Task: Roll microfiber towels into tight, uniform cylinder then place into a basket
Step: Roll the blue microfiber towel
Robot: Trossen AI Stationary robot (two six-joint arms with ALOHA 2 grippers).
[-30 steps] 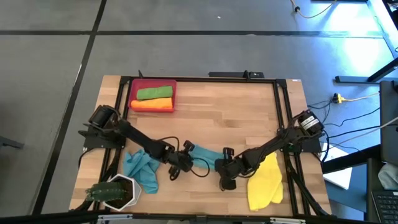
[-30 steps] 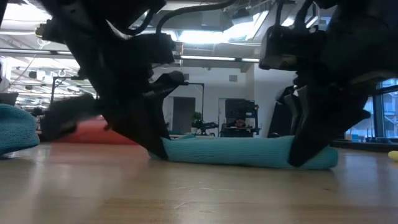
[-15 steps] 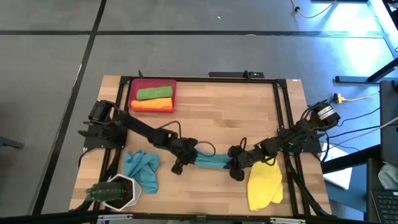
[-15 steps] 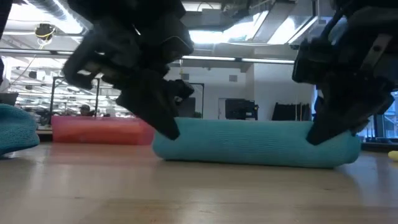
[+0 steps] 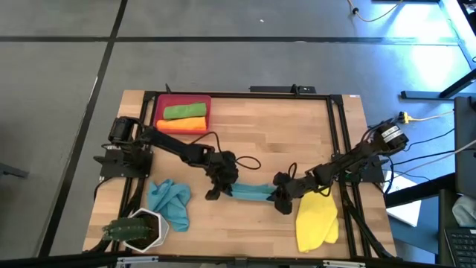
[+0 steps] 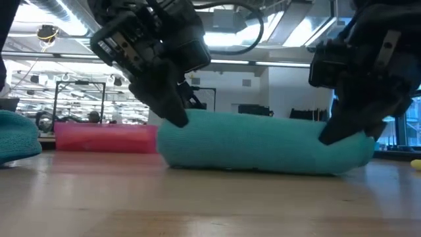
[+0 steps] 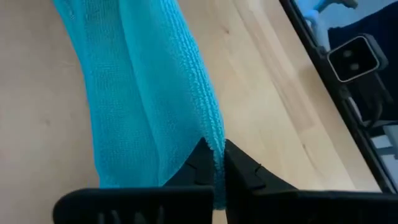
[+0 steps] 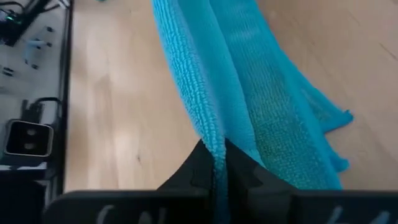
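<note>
Stretching across the wooden table [image 5: 297,134], the folded teal towel [image 5: 249,193] is lying near the front middle, the left gripper [image 5: 223,187] pinching one end, the right gripper [image 5: 277,199] pinching the other, both clamped on an edge. The red basket [image 5: 160,112] at the back left is holding the green towel [image 5: 184,112] and orange towel [image 5: 182,125].

Two dark jointed arms, looping black cables, tapered black fingers [image 7: 200,163].
</note>
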